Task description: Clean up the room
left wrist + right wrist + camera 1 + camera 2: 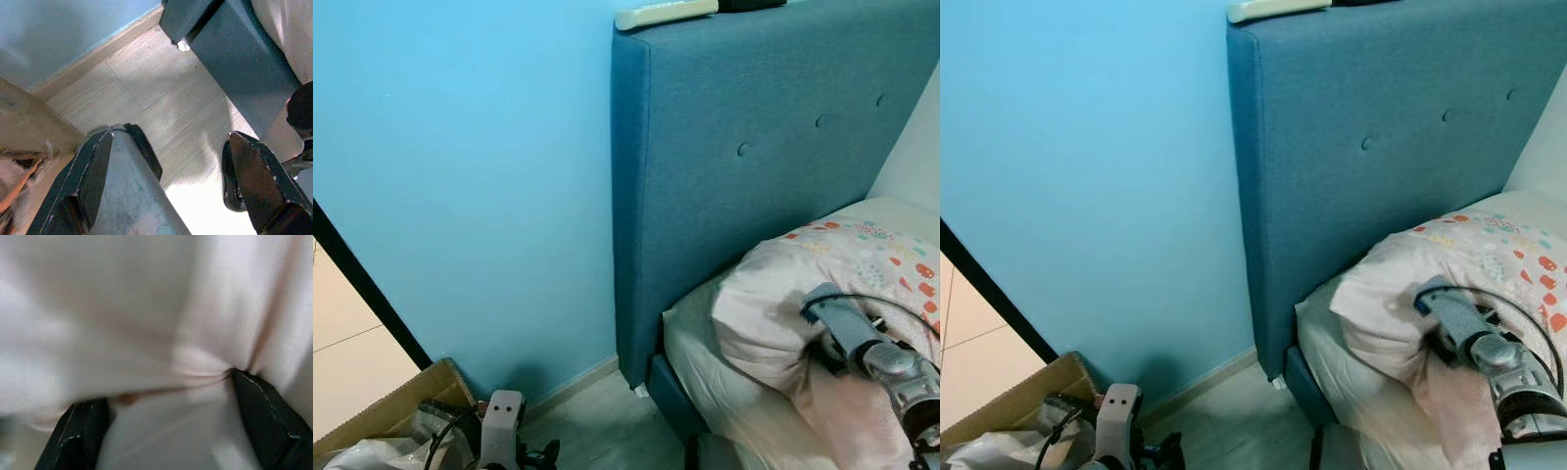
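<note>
A: Where is the right tool [166, 426] placed, and in what state?

B: It is pressed into the pale pink quilt with small coloured print [862, 259] bunched on the bed with white sheet [690, 343], beside the blue padded fabric headboard [754, 166]. Pink cloth is seen gathered between its two black fingers [264, 416]; a fold appears at one fingertip, but the tool is recorded as open against the quilt.

A: And the left tool [166, 171]?

B: It is held low over the light wood-look floor [161, 93], fingers [93, 176] spread wide, nothing between them. A brown cardboard box [386, 406] is noted just beside it, against the light blue wall [460, 176].

A: Anything on the headboard?

B: A cream-coloured slim object with a black end is seen lying along its top edge.
</note>
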Motion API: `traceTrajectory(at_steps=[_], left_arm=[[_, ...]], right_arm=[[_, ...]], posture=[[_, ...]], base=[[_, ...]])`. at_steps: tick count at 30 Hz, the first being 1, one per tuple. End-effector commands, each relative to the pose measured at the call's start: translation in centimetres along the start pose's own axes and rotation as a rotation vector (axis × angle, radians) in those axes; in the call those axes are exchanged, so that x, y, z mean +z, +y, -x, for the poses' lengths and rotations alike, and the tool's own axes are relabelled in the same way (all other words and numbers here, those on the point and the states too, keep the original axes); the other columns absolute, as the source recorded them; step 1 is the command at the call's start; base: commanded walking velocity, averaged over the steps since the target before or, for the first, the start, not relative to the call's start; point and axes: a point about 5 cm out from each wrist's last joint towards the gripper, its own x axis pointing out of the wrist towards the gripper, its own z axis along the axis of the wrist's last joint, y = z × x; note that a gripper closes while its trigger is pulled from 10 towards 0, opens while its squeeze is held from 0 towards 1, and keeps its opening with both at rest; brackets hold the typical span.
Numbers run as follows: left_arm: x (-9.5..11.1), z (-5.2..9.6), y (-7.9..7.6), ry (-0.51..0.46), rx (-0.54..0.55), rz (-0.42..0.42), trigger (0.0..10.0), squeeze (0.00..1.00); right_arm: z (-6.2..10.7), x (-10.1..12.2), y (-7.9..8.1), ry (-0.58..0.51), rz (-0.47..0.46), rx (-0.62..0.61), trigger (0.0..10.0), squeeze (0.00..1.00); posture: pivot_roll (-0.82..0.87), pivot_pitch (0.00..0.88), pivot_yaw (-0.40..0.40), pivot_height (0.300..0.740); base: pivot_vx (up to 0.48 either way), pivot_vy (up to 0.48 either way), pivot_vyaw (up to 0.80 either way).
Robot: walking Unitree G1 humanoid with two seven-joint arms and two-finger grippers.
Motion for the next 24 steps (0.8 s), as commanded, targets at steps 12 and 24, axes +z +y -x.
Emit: traceTrajectory(at_steps=[12, 24], left_arm=[[1.1, -0.8, -0.4, -0.005, 0.003, -0.003, 10.0, 0.00], [2.1, -1.6, -1.0, -0.020, 0.004, 0.015, 10.0, 0.00]], right_arm=[[3.3, 4.3, 1.4, -0.312, -0.158, 0.558, 10.0, 0.00], [2.3, 2.4, 7.8, -0.130, -0.179, 0.697, 10.0, 0.00]], posture=[[-0.12, 0.006, -0.013, 0.576], [-0.15, 0.000, -0.018, 0.576]], base=[[0.000, 0.000, 0.00], [0.000, 0.000, 0.00]])
